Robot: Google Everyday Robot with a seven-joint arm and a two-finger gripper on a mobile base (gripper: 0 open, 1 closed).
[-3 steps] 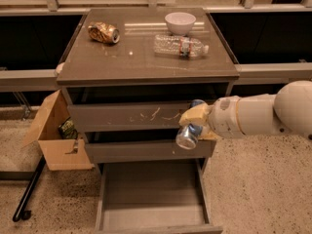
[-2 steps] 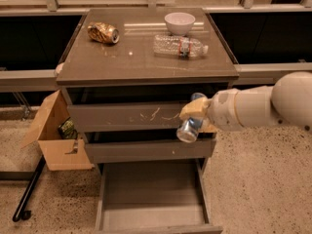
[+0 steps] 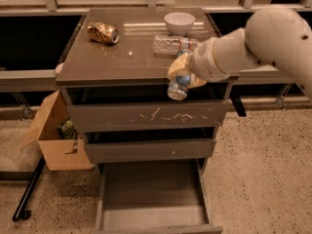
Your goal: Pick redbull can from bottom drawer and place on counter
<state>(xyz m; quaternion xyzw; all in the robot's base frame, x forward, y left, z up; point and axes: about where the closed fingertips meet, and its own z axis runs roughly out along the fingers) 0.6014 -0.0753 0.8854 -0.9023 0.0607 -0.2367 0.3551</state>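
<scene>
Redbull can point(image 3: 177, 90) held at the front edge of the counter point(image 3: 122, 57), above the open bottom drawer point(image 3: 151, 199).
The gripper point(image 3: 181, 77) pinches the tilted can, its fingers covering much of it; the arm hides part of the plastic bottle point(image 3: 168, 44) behind, and the drawer's front is cut off below.

High frontal view (jaws centre-right).
</scene>
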